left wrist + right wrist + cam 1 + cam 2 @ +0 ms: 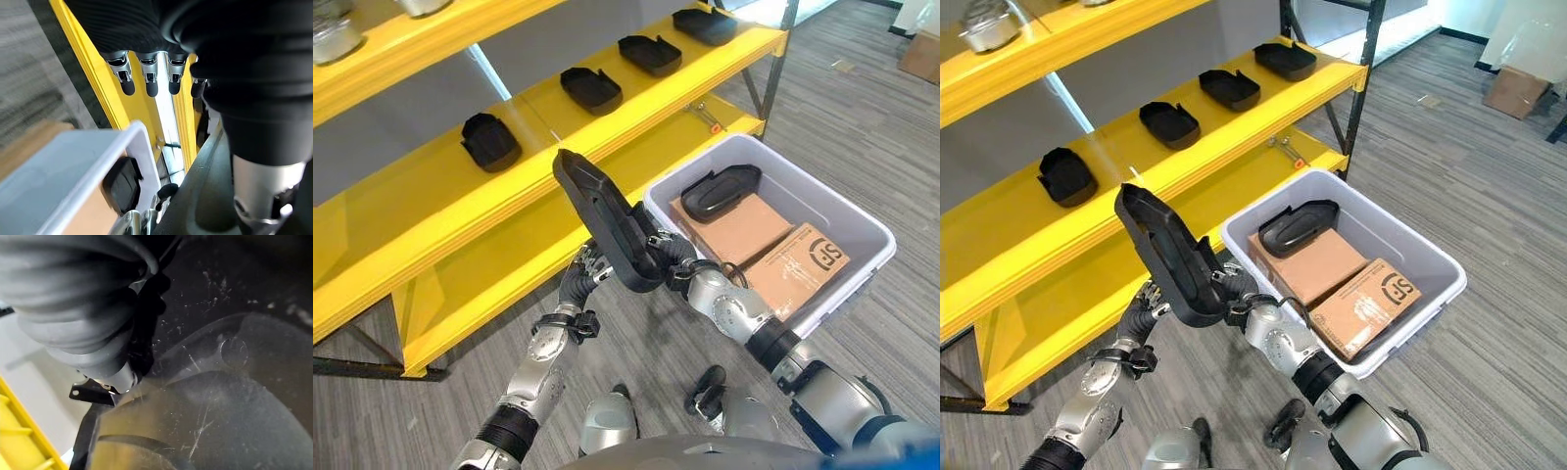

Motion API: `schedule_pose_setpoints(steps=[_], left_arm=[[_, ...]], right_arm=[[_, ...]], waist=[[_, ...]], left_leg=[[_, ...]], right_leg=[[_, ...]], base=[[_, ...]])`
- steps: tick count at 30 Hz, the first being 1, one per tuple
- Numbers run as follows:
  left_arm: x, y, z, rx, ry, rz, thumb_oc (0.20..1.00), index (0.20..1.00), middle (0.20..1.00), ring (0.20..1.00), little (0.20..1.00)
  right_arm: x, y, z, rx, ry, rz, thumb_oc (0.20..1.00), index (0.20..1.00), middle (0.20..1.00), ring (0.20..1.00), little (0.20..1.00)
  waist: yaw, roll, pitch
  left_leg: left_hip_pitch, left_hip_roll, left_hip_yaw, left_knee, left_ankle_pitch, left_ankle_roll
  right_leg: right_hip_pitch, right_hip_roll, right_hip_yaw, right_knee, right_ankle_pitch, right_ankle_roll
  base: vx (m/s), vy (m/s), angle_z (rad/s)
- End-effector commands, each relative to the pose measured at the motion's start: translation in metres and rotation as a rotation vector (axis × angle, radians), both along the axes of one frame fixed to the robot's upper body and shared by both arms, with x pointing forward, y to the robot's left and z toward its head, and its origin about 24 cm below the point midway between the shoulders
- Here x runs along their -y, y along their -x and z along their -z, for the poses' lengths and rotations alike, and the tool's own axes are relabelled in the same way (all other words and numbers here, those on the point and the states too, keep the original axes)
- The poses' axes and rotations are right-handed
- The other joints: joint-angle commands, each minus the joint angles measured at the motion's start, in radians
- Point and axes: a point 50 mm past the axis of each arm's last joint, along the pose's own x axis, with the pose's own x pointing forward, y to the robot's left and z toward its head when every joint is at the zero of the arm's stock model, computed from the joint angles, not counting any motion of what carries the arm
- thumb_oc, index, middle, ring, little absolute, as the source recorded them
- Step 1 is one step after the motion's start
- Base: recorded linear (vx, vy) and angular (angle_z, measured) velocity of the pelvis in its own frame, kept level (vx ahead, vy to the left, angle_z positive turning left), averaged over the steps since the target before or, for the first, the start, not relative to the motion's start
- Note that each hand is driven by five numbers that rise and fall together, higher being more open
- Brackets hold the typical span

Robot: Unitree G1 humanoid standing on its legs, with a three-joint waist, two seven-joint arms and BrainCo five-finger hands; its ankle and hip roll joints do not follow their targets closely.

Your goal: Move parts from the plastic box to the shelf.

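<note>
Left hand (pixel 146 73) fingers straight, yellow shelf (pixel 105 93) past them; plastic box (pixel 98 156) rim nr, black part (pixel 122 183) inside

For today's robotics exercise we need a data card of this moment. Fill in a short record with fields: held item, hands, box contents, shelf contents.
held item: black part, raised between box and shelf, tilted, one end up
hands: left hand and right hand both at the part's lower end; finger grip not clear
box: one black part lying on one of two cardboard cartons
shelf: four black parts in a row, nearest, then
</note>
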Motion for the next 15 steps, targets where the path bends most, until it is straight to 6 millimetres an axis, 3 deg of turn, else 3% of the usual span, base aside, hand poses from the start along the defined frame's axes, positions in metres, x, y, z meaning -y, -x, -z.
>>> schedule_pose_setpoints(steps=[1,6,9,13,15], left_arm=[[-0.005,0.007,-0.015,0.075,0.044,-0.044,1.000,1.000,1.000,1.000,1.000],[-0.011,0.009,-0.023,0.109,-0.013,-0.033,1.000,1.000,1.000,1.000,1.000],[-0.011,0.004,-0.034,0.130,-0.073,-0.019,1.000,1.000,1.000,1.000,1.000],[-0.012,-0.003,-0.042,0.125,-0.125,-0.009,1.000,1.000,1.000,1.000,1.000],[-0.013,-0.005,-0.043,0.107,-0.146,-0.006,1.000,1.000,1.000,1.000,1.000]], right_arm=[[-0.039,-0.002,-0.040,0.092,-0.186,-0.084,0.200,0.200,0.200,0.200,0.200],[-0.055,0.005,-0.041,0.097,-0.230,-0.091,0.200,0.200,0.200,0.200,0.200],[-0.065,0.009,-0.047,0.168,-0.204,-0.089,0.200,0.200,0.200,0.200,0.200],[-0.071,0.014,-0.058,0.252,-0.197,-0.063,0.200,0.200,0.200,0.200,0.200],[-0.070,0.014,-0.062,0.288,-0.189,-0.050,0.200,0.200,0.200,0.200,0.200]], waist=[[0.047,0.018,-0.041],[0.077,0.013,-0.041],[0.093,0.005,-0.042],[0.115,0.000,-0.039],[0.118,0.001,-0.037]], left_leg=[[0.013,-0.004,0.001,0.018,0.044,0.020],[0.046,-0.041,0.008,-0.041,0.002,0.047],[0.064,-0.066,0.014,-0.060,-0.012,0.077],[0.065,-0.090,0.018,-0.063,-0.033,0.107],[0.054,-0.103,0.001,-0.060,-0.042,0.119]], right_leg=[[0.263,0.000,-0.035,-0.371,0.173,0.079],[0.290,-0.033,-0.043,-0.434,0.245,0.137],[0.297,-0.072,-0.045,-0.460,0.310,0.192],[0.289,-0.133,-0.063,-0.474,0.394,0.230],[0.280,-0.146,-0.039,-0.478,0.411,0.237]], base=[[-0.08,0.210,0.68],[-0.11,0.217,0.20],[-0.09,0.109,0.14],[-0.11,0.130,0.11],[-0.12,0.143,0.15]])
